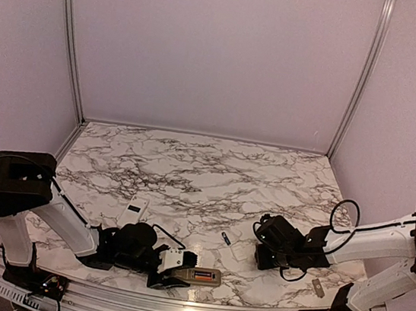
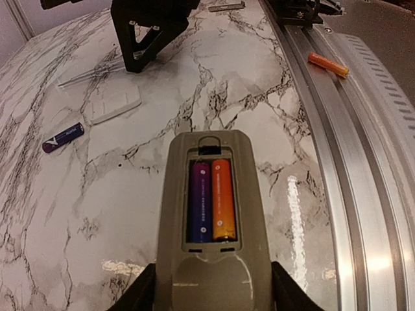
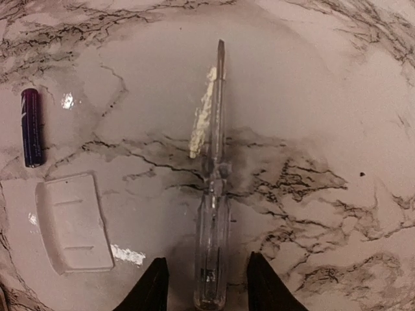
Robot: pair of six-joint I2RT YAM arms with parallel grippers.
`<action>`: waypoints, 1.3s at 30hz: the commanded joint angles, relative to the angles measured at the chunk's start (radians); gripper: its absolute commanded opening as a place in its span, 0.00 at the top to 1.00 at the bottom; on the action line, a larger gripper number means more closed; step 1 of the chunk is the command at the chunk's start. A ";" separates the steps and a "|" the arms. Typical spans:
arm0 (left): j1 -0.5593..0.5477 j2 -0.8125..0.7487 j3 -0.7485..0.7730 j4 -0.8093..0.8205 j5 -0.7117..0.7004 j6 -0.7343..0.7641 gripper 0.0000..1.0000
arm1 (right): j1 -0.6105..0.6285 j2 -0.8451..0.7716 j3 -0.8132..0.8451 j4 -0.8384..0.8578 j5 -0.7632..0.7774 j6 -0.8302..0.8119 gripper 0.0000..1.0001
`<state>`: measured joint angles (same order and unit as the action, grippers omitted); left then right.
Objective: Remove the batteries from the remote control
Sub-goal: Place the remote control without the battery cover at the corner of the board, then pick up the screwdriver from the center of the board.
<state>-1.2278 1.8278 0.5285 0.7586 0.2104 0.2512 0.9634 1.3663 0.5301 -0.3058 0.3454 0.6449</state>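
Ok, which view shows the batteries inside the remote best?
Left wrist: the remote lies open toward it, purple battery and orange battery side by side. Top external shows them only as a reddish blur; right wrist misses them.

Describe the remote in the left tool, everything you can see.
The remote is a grey-beige plastic body, back side up, cover off. Its open bay holds two cells side by side, a purple cell and an orange cell. The left tool clamps its near end from both sides. It points out over the marble table, alongside the metal rail.
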 commanded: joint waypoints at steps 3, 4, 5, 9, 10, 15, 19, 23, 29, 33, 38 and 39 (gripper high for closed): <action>-0.006 0.025 0.009 -0.031 0.009 0.018 0.79 | -0.009 0.028 -0.013 0.048 -0.050 -0.010 0.76; -0.006 0.024 0.008 -0.033 0.007 0.020 0.75 | -0.009 0.027 -0.013 0.044 -0.048 -0.010 0.80; -0.006 0.023 0.008 -0.036 0.006 0.024 0.72 | -0.009 0.027 -0.013 0.038 -0.046 -0.009 0.85; -0.005 0.018 -0.001 -0.029 -0.011 0.030 0.56 | -0.009 0.019 -0.009 0.030 -0.033 -0.014 1.00; -0.006 0.015 -0.006 -0.022 -0.017 0.031 0.52 | -0.009 0.015 -0.007 0.029 -0.028 -0.018 1.00; -0.006 -0.015 -0.050 0.076 -0.064 0.020 0.12 | -0.009 -0.026 0.005 0.034 -0.010 -0.061 1.00; -0.004 -0.043 -0.073 0.113 -0.124 0.014 0.01 | -0.009 -0.081 0.018 0.035 0.006 -0.095 1.00; -0.006 -0.083 -0.073 0.132 -0.275 0.000 0.01 | -0.009 -0.124 0.027 0.067 0.016 -0.161 1.00; -0.001 -0.186 -0.108 0.293 -0.480 -0.007 0.01 | 0.031 -0.139 0.066 0.090 0.087 -0.230 1.00; 0.032 -0.234 -0.033 0.203 -0.465 -0.020 0.01 | 0.115 -0.139 0.100 0.094 0.203 -0.284 1.00; 0.115 -0.334 -0.020 0.157 -0.233 -0.107 0.01 | 0.160 -0.138 0.124 0.085 0.253 -0.333 1.00; 0.138 -0.351 -0.025 0.150 -0.168 -0.131 0.02 | 0.170 -0.139 0.125 0.092 0.257 -0.349 1.00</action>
<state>-1.1545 1.5566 0.4957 0.9459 -0.1539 0.2115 1.1034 1.2423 0.6144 -0.2283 0.5236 0.3656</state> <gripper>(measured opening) 0.989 0.073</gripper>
